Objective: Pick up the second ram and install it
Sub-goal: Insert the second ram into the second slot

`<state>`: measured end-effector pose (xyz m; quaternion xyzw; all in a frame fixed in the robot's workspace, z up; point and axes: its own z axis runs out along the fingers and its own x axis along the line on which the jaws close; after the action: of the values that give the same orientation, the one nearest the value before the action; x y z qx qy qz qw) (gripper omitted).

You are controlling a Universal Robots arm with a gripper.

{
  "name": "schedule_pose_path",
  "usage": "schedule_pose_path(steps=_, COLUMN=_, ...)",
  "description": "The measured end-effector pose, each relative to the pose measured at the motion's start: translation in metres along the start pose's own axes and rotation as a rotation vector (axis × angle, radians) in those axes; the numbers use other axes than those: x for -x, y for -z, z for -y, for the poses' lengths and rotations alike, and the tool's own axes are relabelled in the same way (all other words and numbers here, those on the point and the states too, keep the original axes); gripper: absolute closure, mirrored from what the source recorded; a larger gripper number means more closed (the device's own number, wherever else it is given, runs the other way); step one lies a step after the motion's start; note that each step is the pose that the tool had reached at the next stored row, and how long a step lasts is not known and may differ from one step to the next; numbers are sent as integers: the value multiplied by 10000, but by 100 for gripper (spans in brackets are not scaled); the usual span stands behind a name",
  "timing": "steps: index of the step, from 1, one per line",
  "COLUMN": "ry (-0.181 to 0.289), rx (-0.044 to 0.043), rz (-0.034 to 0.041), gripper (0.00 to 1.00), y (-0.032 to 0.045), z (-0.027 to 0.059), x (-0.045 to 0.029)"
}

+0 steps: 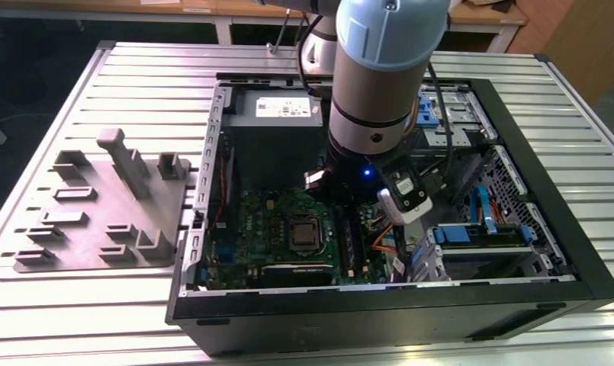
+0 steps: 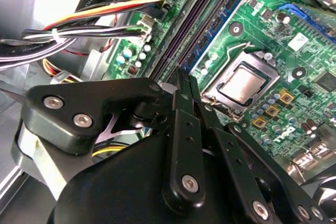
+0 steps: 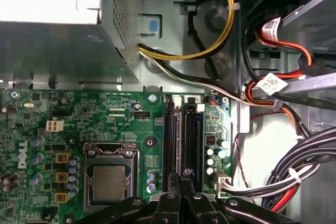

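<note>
Carefully, on the bench (image 1: 93,305), inside the computer case (image 1: 388,320), let the push go straight down to the motherboard (image 3: 94,114). Stay in line with the slot rails (image 3: 170,140) just beside the processor (image 3: 108,182), so that no end of the stick tilts. Your arm (image 1: 373,99) stands almost upright above the slots beside the processor, wrist down. The pincer (image 2: 184,78) is closed over the rails on a thin dark edge; I judge this is the second ram (image 2: 180,73).

Inside the case (image 1: 388,309) on the table (image 1: 103,305) lies the motherboard (image 1: 255,221).
</note>
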<state>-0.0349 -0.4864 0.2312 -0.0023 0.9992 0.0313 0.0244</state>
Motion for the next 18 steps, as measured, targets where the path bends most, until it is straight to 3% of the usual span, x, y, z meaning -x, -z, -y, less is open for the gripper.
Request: schedule_pose_path(steps=18, ry=-49, rx=20, rz=3, gripper=89, y=-59, z=4, x=-13)
